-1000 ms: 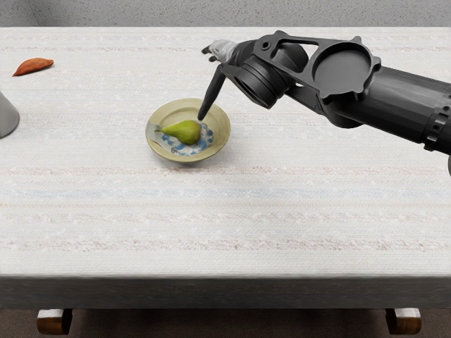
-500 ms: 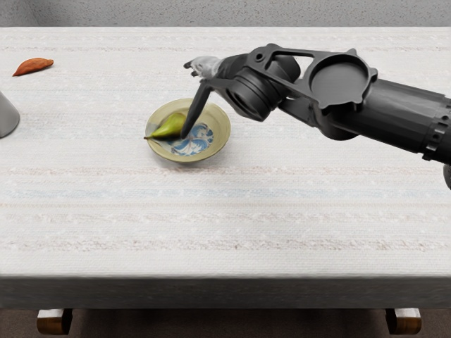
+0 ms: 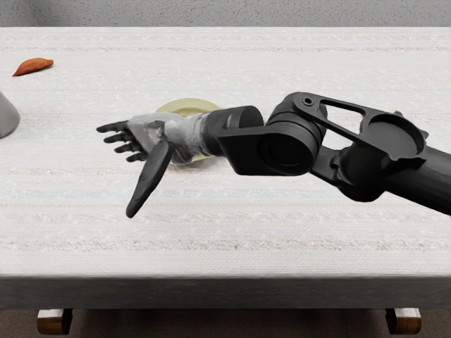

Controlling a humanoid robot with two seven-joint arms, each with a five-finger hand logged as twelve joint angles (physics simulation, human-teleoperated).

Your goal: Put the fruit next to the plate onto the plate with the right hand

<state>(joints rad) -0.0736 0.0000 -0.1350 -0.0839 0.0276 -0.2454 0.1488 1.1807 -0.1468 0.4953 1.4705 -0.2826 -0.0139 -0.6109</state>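
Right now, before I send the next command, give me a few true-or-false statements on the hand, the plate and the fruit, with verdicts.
1. The right hand is open and holds nothing. True.
2. The plate shows in full. False: the wrist covers most of it; only its far rim shows.
3. A pear lies in plain view on the plate. False: no fruit is visible there.
4. An orange-red item lies at the far left of the table. True.
5. The left arm is in the picture. False: it is out of view.

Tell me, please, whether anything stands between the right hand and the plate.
Nothing visible does: the open right hand extends past the plate, its arm hiding most of it. No fruit shows there.
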